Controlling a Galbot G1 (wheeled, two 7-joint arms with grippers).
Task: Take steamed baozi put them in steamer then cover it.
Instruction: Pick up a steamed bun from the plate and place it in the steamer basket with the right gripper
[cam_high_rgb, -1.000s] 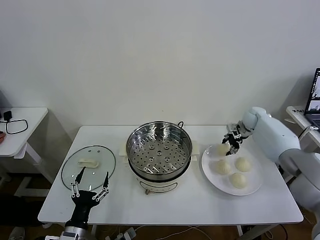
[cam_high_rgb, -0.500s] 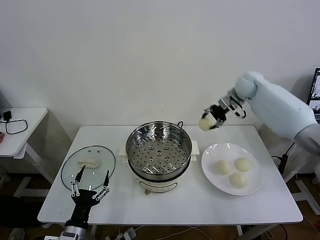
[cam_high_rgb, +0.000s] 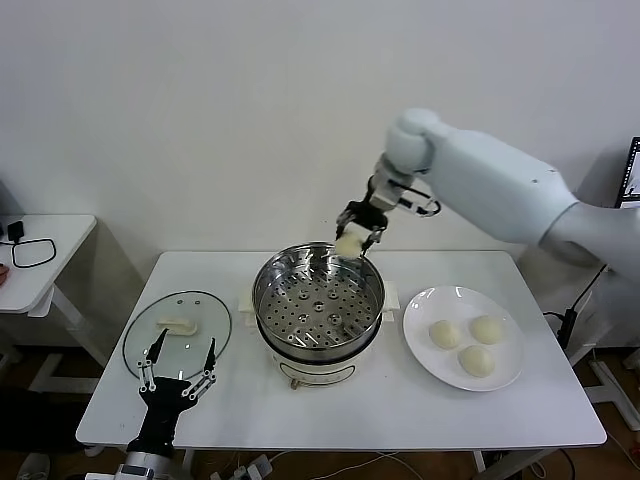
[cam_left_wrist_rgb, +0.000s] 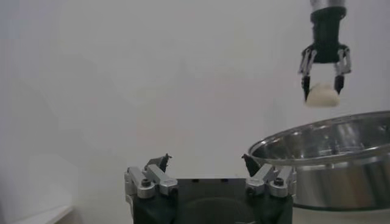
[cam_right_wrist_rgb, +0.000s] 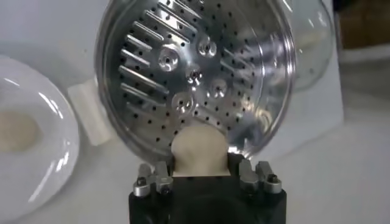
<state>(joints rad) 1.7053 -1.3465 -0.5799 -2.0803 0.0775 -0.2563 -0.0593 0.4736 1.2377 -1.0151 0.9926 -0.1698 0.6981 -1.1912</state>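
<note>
Cream-white and smooth, one steamed baozi (cam_high_rgb: 349, 244) has left the flat white plate (cam_high_rgb: 420, 330) and now hangs over the far rim of the round stainless-steel steamer (cam_high_rgb: 318, 298), pinched between the closed-in fingers of the right gripper (cam_high_rgb: 358, 228); a second ago that gripper was down at the plate, so the carry is nearly over and only the lowering and release remain (my reading, not a certainty); three more buns (cam_high_rgb: 469, 345) sit on the plate, so this looks like the first of four. Left gripper (cam_high_rgb: 178, 366) hovers at the near table edge, fingers spread wide, holding nothing, just beside the clear glass cover (cam_high_rgb: 177, 331) lying flat on the white table (cam_high_rgb: 400, 410). Perforated tray inside is bare; nothing blocks the drop; the pot's rim is the only thing to clear.
</note>
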